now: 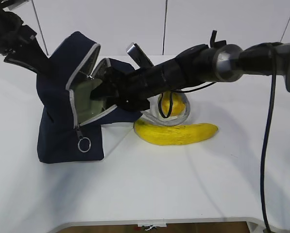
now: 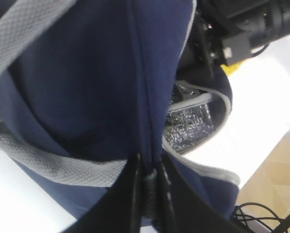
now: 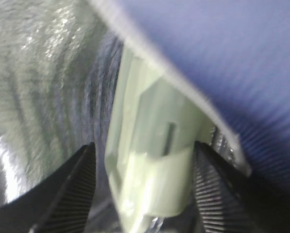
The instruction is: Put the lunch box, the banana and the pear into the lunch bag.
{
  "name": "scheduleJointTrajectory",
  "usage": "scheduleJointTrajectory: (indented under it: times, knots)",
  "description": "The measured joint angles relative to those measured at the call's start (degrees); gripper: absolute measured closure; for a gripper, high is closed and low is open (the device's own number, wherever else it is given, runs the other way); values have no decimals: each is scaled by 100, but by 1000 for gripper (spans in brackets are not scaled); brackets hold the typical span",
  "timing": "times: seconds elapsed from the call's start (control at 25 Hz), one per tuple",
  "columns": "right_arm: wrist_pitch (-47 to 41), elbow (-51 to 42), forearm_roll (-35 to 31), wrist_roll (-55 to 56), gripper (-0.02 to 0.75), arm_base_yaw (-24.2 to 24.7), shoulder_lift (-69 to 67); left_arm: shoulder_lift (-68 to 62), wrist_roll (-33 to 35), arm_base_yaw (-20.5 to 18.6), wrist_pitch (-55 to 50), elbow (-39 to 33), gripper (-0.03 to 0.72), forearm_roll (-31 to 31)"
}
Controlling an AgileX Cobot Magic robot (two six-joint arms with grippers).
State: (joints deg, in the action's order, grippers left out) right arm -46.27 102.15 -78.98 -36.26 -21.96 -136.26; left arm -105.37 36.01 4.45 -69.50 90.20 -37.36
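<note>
Claw work fills this moment on both sides of the lunch bag [image 1: 62, 131], which stands tilted on the white table [image 1: 145, 194] with its zippered flap hanging open. The left claw [image 2: 147, 194] is clenched on a ridge of the bag's navy fabric, its two dark fingers [image 2: 131, 194] pressed close with the seam pinched between them, beside a grey webbing handle [image 2: 47, 162]. The right claw [image 3: 142, 184] is pushed through the mouth of the bag, into the silvery lining. In the right wrist view its two ribbed fingers [image 3: 79, 182] stand apart on either side of the lunch box [image 3: 149, 174], whose pale green lid and clip show between them; a thin gap shows on the left side, and on the right the finger lies just beside the lid, so I cannot tell whether the box is gripped or released. The box sits inside the bag, under the blue edge of the opening. Outside, the banana [image 1: 176, 132] lies on the table just right of the bag, and the pear [image 1: 171, 103] sits behind it, partly hidden by the right arm [image 1: 193, 68]. The zipper's ring pull [image 1: 84, 144] hangs at the bag's front.
</note>
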Motion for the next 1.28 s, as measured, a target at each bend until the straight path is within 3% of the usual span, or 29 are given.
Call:
scheduleJointTrajectory:
  times: [0.28,0.96,1.28]
  knots:
    - [-610,391,360,166,234,60,-52,0,0,0,0,0,669,48]
    - [-2363,2797,4134,2621,228,110,-56,0,0,0,0,0,669,48]
    - [-2422,2980,4664,2898,229,110,225,0,0,0,0,0,669,63]
